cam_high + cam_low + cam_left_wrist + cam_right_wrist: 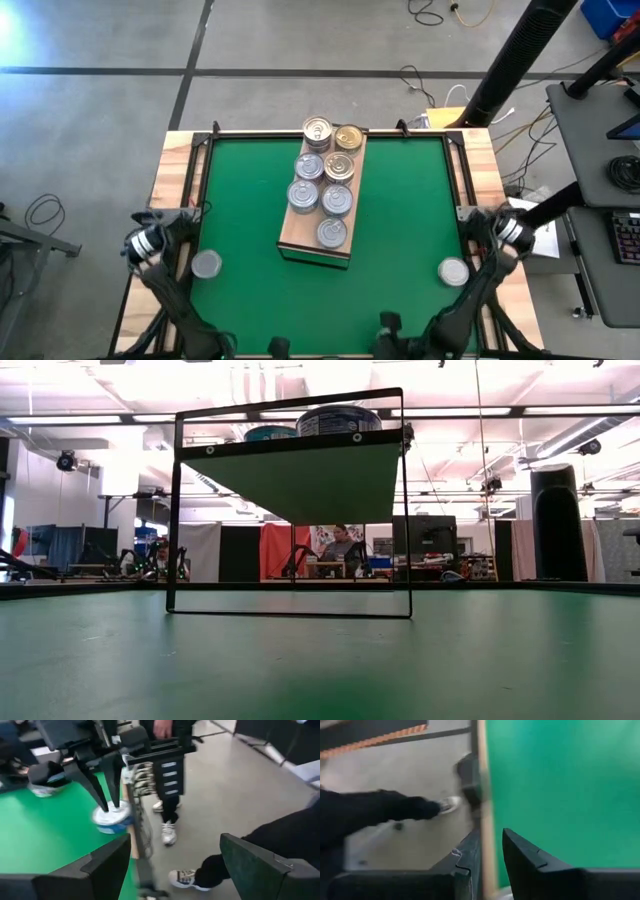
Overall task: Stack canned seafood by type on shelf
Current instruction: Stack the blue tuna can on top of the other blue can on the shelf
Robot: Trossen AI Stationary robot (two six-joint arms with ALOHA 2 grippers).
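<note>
The right pincer (490, 837) is at the near side of the tabletop (400, 240), by its wooden edge. Its two fingers are drawn almost together, with only a thin slit between them and nothing held. Seen from the left wrist, its dark fingertips point down at the lid of a lone silver-topped tin (112, 817), which stands on the green surface close to that edge. I cannot tell whether the tips touch the lid.

The left pincer (176, 840) is moving at the near side of the tabletop. Its fingers are spread wide and it is empty. A second lone tin (207, 264), also silver-topped, stands on the green near the left edge.

The shelf (296, 238) lies in the middle of the tabletop, well apart from both arms, running lengthwise from near the far edge toward the near side. Seven tins stand on it in two rows:
- At the far end, a silver-topped tin (317, 130) sits beside a gold-topped one (348, 137).
- Behind them another silver one (310, 166) sits beside another gold one (339, 167).
- Next come two silver-topped tins (303, 195) side by side.
- A single silver tin (332, 233) stands nearest the shelf's near end.

Beyond the near edge, on the floor, a person's dark trouser legs and pale shoes (167, 832) show. From table height, another person (340, 545) sits far back in the room.
</note>
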